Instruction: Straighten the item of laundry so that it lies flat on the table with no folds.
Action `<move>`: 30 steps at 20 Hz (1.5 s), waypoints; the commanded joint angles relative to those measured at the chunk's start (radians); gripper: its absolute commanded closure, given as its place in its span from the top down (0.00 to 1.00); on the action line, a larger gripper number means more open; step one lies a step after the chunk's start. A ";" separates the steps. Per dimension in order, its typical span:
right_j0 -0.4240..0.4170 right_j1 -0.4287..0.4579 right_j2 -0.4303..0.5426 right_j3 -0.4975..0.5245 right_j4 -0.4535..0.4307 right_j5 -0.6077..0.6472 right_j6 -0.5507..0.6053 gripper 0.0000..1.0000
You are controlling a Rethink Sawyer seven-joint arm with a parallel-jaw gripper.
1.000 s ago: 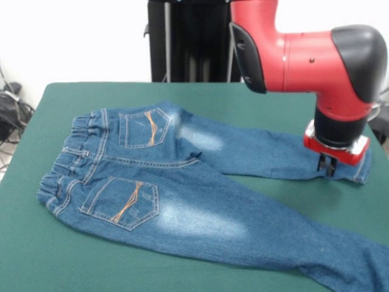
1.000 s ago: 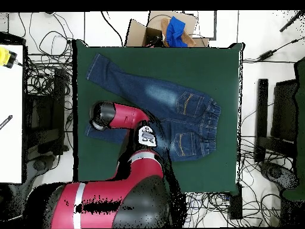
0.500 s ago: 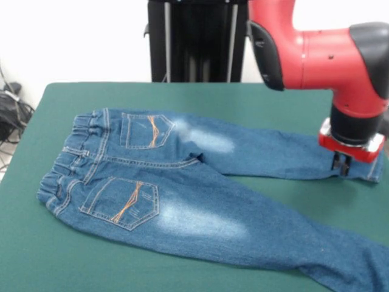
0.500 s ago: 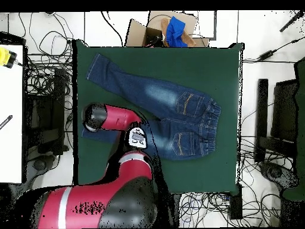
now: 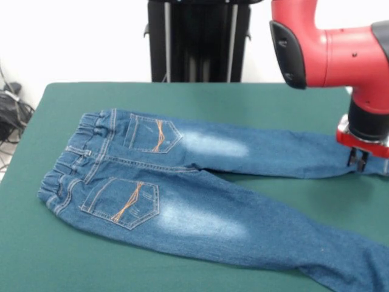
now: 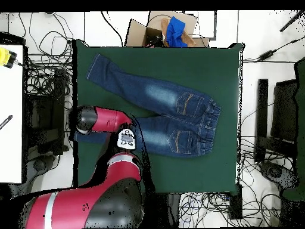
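claw (image 5: 360, 162) dragged outward, jeans (image 5: 182, 182) leg straightened

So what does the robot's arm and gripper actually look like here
The arm has thick, rounded red shells with black panels at the joints. Its wrist ends in a black cylinder with a red and white collar, and small dark gripper tips below. Overhead, a white marked plate sits on the arm.

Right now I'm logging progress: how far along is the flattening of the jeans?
Mostly done: the jeans lie spread on the table, pockets up, both legs splayed straight. In hand: the tool sits at the far leg's cuff by the table's edge. Left: smoothing slight creases at the crotch and gathered waistband.
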 commanded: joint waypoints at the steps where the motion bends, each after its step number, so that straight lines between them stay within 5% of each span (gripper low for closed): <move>1: 0.021 0.071 0.046 0.049 0.060 -0.018 0.217 0.00; 10: -0.041 0.091 0.076 0.078 0.023 -0.085 0.140 0.00; 11: -0.049 0.089 0.075 0.082 0.012 -0.091 0.130 1.00; 30: -0.076 0.081 0.034 -0.009 -0.008 0.042 0.095 1.00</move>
